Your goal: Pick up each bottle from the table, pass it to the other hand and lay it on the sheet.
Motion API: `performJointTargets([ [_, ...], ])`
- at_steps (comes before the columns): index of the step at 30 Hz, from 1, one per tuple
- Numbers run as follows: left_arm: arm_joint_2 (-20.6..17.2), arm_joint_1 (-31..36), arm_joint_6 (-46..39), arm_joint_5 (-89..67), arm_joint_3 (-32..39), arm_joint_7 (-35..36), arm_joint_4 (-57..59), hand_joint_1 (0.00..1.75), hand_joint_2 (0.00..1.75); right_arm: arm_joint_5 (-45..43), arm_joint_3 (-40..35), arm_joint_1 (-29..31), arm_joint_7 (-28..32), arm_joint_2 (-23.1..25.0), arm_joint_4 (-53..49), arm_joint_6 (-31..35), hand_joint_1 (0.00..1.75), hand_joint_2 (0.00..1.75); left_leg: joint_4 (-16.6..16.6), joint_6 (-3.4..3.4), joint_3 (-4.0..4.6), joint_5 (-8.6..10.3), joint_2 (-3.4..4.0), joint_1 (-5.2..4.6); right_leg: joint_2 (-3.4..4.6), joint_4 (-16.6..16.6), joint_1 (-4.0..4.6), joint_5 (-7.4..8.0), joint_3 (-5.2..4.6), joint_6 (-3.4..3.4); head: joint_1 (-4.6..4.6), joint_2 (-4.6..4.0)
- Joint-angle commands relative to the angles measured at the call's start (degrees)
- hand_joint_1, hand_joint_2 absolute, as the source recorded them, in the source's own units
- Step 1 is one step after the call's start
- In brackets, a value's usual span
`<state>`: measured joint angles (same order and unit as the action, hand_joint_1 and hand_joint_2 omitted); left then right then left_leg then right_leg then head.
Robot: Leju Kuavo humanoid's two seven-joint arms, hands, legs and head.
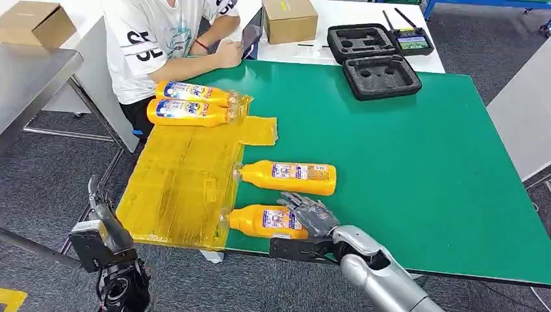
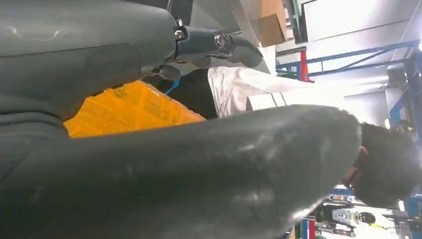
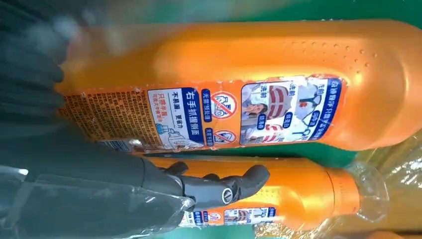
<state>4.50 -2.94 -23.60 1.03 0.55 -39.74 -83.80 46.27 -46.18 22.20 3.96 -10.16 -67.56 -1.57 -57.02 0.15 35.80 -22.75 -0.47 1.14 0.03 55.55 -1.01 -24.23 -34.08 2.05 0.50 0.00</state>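
We see our right hand (image 1: 310, 216) at five o'clock, dark fingers (image 3: 219, 185) draped over the nearest glossy orange plastic bottle (image 1: 266, 221), which lies on the green table (image 1: 403, 149) touching the crinkled yellow sheet (image 1: 182, 182). Our left hand (image 2: 199, 174) is spread open.

A seated person (image 1: 166, 39) in a white shirt, two cardboard boxes (image 1: 290, 19), and black foam cases (image 1: 380, 75).
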Motion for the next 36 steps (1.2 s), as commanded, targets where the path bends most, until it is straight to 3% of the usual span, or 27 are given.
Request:
performJointTargets([
  [1, 0.5, -0.2, -0.1, 0.4, 0.5, 0.4, 1.0, 0.00, 0.00, -0.2, -1.5, -1.1, -0.4, -2.3, 2.5, -0.7, 1.75, 1.75, 0.1, 0.05, -0.29, -0.09, -0.06, 0.03, -0.10, -0.1, 0.05, -0.10, 0.33, -0.08, 0.00, 0.00],
  [8, 0.5, -0.2, -0.3, 0.5, 0.3, 0.4, 1.1, 0.00, 0.00, -0.6, -2.0, 0.1, -0.1, -1.8, 4.4, -2.0, 1.75, 1.75, 0.0, 0.05, -0.37, -0.11, -0.04, 0.03, -0.08, -0.1, 0.06, -0.11, 0.42, -0.09, 0.00, 0.00],
  [9, 0.5, -0.2, -0.3, 0.5, 0.3, 0.4, 1.2, 0.00, 1.75, -0.6, -2.0, -0.2, 0.0, -2.1, 4.4, -2.1, 1.75, 1.75, 0.1, 0.06, -0.41, -0.11, -0.03, 0.02, -0.08, -0.1, 0.05, -0.11, 0.46, -0.09, 0.00, 0.00],
  [15, 0.4, 0.0, -0.2, 0.7, 0.1, 0.3, 1.3, 0.00, 1.75, -0.3, -2.2, -1.1, 0.1, -2.4, 4.0, -2.2, 1.75, 1.75, 0.1, 0.05, -0.44, -0.10, -0.08, 0.03, -0.12, -0.1, 0.06, -0.12, 0.48, -0.09, 0.02, 0.00],
  [18, 0.4, 0.5, 0.2, 0.7, -0.2, 0.2, 2.0, 0.00, 1.75, -4.3, 0.3, -3.1, 4.3, -1.3, 2.5, -1.0, 1.75, 1.75, 0.1, 0.05, -0.41, -0.08, -0.11, 0.02, -0.16, -0.1, 0.05, -0.12, 0.45, -0.07, 0.02, 0.00],
  [20, 0.5, 0.7, 0.2, 0.7, -0.3, 0.2, 2.3, 0.00, 1.75, -4.1, 0.2, -3.0, 4.1, -0.9, 2.0, -1.1, 1.75, 1.75, 0.1, 0.06, -0.49, -0.11, -0.14, 0.03, -0.20, -0.1, 0.06, -0.16, 0.54, -0.09, 0.00, 0.00],
  [25, 1.2, 1.4, 1.8, 0.7, -1.4, -0.3, 2.7, 0.00, 1.75, -16.4, 8.4, -6.3, 19.0, 3.8, -3.7, 6.2, 1.75, 1.75, 0.1, 0.05, -0.49, -0.14, -0.10, 0.04, -0.17, -0.1, 0.07, -0.19, 0.54, -0.09, 0.00, 0.00],
  [32, 1.2, 1.3, 1.7, 0.7, -1.7, -0.2, 2.6, 0.00, 1.75, -16.4, 8.3, -6.4, 18.4, 3.8, -5.1, 6.0, 1.75, 1.75, 0.0, 0.02, -0.35, -0.17, -0.03, 0.05, -0.09, 0.0, 0.07, -0.18, 0.34, -0.05, 0.02, 0.00],
  [34, 1.4, 1.3, 2.4, 1.2, -1.8, -0.3, 2.4, 0.00, 1.75, -22.0, 11.2, -7.6, 22.9, 5.6, -5.5, 6.7, 1.75, 1.75, 0.0, 0.02, -0.22, -0.10, -0.03, 0.01, -0.06, 0.0, 0.02, -0.15, 0.20, 0.03, 0.00, 0.00],
  [36, 1.8, 0.6, 2.6, 1.1, -2.1, -0.3, 1.0, 0.00, 1.75, -23.2, 13.2, -8.3, 25.8, 8.4, -7.4, 11.4, 1.75, 1.75, 0.0, 0.02, -0.25, -0.17, 0.10, 0.02, 0.05, 0.0, 0.04, -0.18, 0.24, -0.01, 0.00, -0.02],
])
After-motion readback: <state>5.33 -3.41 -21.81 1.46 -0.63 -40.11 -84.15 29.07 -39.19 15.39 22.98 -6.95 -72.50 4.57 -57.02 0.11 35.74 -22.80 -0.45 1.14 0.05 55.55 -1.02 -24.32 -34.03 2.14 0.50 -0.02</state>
